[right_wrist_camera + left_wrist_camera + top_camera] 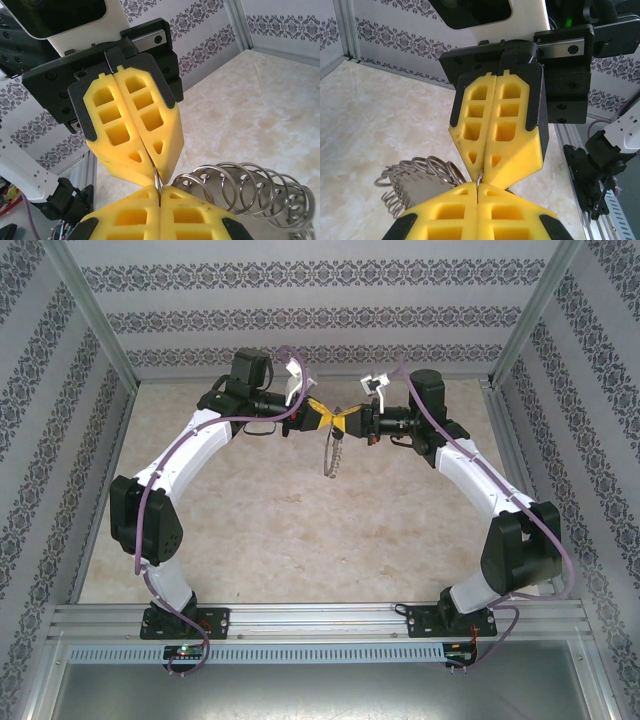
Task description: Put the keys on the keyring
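Tabletop: a pale beige tabletop (260, 530) with a faint marbled pattern and a slight sheen, bare around the arms.
Walls: white wallpaper (320, 300) on three sides, crossed by bands of dark ornamental print.
Frame: slanting aluminium posts (95, 315) at the corners, and a slotted aluminium rail (320, 618) along the near edge that carries both arm bases.
Cables: purple cables (150, 490) run along each white arm.
Arms: both reach in over the far middle of the tabletop and meet tip to tip above it.
Left tool: the left tool (478, 191) has its yellow fingers pressed together, pinching the thin wire of the hoop.
Right tool: the right tool (159, 192) faces it with its fingers also pressed together, nipping the same wire just beside the other's tips.
Keyring: the keyring (333, 452) hangs below the meeting tips, clear of the tabletop, its many silver loops bunched to one side.
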Controlling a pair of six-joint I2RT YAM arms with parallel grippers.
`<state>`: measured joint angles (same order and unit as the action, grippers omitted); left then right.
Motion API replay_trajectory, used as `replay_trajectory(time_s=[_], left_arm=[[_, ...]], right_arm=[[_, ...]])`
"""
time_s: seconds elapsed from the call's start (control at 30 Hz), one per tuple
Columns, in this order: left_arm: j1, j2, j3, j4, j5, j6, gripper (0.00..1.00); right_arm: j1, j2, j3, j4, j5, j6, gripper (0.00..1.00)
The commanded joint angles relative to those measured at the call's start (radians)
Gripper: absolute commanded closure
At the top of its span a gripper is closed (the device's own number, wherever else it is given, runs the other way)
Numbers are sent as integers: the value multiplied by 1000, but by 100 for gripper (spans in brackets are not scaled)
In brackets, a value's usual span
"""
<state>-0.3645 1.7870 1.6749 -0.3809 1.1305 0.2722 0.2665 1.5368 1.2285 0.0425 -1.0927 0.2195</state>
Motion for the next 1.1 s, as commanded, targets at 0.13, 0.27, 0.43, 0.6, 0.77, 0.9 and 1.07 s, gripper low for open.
replay_trajectory(time_s=[0.13, 0.27, 0.43, 0.6, 0.77, 0.9, 1.07], left_arm=[[10, -17, 79, -86, -26, 41, 85], [35, -20, 125, -167, -52, 79, 77], [79, -37, 153, -232, -71, 119, 68], [103, -33, 190, -323, -79, 177, 63], [117, -18, 201, -372, -72, 227, 60], [139, 23, 233, -412, -35, 263, 59], [162, 103, 332, -520, 38, 338, 58]], right_arm=[[-2, 32, 100, -163, 12, -126, 100], [-2, 46, 183, -358, 74, -260, 100], [0, 82, 327, -594, 135, -422, 100], [27, 154, 519, -889, 208, -603, 100], [61, 241, 700, -1102, 306, -738, 100], [79, 334, 856, -1245, 385, -818, 100], [102, 451, 1051, -1370, 460, -868, 100]])
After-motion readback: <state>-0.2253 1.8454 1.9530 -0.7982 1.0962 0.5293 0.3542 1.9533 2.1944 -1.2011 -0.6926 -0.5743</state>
